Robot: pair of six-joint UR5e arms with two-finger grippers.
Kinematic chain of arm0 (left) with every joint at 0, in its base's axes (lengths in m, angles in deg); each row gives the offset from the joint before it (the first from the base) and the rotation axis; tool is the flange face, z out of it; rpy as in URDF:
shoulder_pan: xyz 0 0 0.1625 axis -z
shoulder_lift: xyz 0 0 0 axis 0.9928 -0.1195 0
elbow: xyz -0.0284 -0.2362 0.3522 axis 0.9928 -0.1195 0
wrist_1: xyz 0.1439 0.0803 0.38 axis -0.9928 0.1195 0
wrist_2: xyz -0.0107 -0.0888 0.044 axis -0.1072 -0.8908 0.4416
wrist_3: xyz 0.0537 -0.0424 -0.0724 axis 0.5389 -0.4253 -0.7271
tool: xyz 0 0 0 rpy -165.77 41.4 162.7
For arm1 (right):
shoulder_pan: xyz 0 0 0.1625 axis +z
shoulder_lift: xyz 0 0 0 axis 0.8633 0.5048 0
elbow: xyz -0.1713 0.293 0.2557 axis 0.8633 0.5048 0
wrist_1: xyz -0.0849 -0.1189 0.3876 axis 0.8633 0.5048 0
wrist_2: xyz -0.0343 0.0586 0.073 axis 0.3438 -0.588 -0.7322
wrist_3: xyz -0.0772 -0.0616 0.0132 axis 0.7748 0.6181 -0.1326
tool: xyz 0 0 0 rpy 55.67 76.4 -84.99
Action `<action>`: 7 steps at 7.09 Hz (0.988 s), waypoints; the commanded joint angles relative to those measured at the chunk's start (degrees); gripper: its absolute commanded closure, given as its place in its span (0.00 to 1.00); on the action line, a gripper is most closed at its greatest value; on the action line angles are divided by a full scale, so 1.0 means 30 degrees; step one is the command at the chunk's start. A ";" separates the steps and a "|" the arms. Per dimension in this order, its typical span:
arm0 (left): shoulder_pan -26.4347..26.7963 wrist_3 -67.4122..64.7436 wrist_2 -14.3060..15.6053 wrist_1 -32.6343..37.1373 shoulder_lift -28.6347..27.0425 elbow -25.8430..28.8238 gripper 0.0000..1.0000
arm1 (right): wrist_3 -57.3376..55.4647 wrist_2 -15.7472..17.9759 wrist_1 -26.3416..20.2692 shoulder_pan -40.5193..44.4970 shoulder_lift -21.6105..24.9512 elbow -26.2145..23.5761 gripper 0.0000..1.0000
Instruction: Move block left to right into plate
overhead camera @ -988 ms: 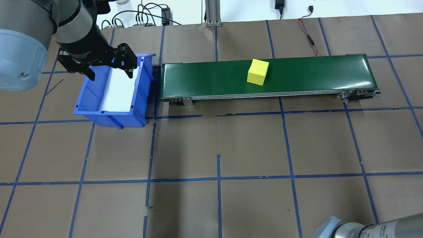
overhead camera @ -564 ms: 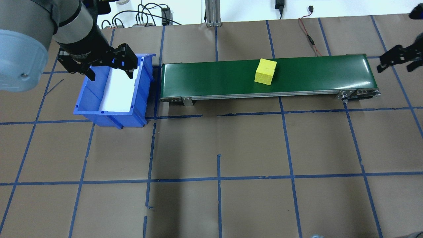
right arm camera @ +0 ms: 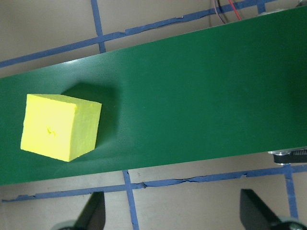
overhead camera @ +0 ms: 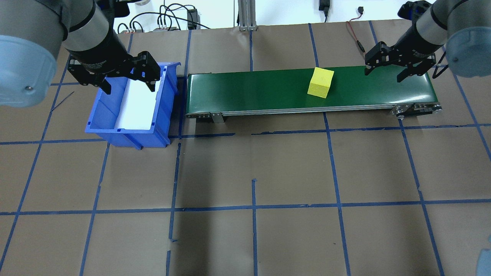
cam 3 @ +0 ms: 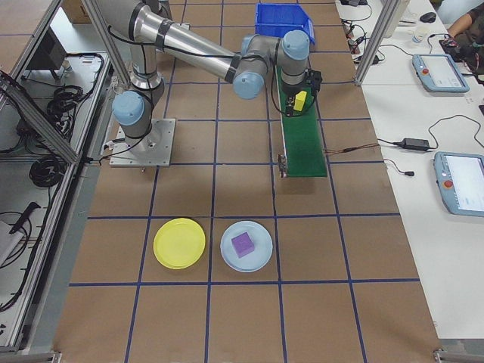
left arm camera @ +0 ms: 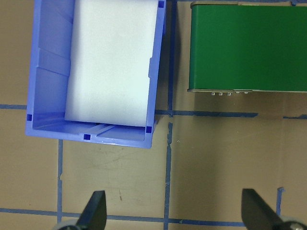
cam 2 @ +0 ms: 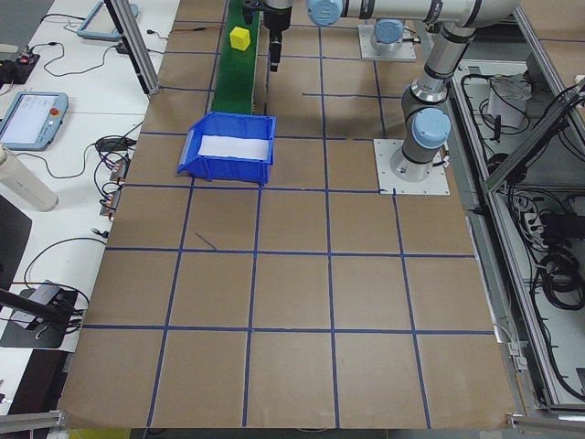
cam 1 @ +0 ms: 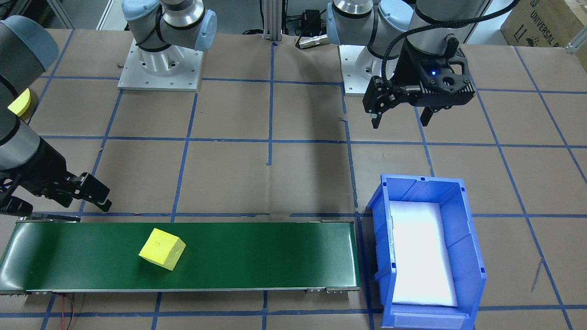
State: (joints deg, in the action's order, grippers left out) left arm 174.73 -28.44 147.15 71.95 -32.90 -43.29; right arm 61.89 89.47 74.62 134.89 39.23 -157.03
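On the belt [overhead camera: 268,86] I saw the block [overhead camera: 320,82]; right gripper [overhead camera: 384,68] hovered near it, fingers apart, left gripper [overhead camera: 126,83] too.

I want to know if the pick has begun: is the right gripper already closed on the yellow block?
No, the right gripper hangs open over the belt's end, clear of the yellow block lying alone on the green belt.

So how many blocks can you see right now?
2. A yellow block rides the green conveyor near the open right gripper; a purple block sits on the pale blue plate. Others may be hidden.
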 commanded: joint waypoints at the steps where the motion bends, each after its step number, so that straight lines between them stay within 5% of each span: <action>1: 0.0024 -0.0046 0.0022 -0.0001 0.0001 0.0018 0.00 | -0.3493 -0.0939 0.1351 0.1060 -0.1172 0.0079 0.00; 7: -0.0093 -0.0046 -0.0067 -0.0001 0.0001 0.0163 0.00 | -0.3689 -0.2206 0.2085 0.1152 -0.3666 0.1456 0.00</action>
State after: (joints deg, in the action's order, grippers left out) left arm 174.47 -28.58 146.86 71.95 -32.90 -42.98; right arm 50.04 83.25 79.66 138.34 29.78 -153.17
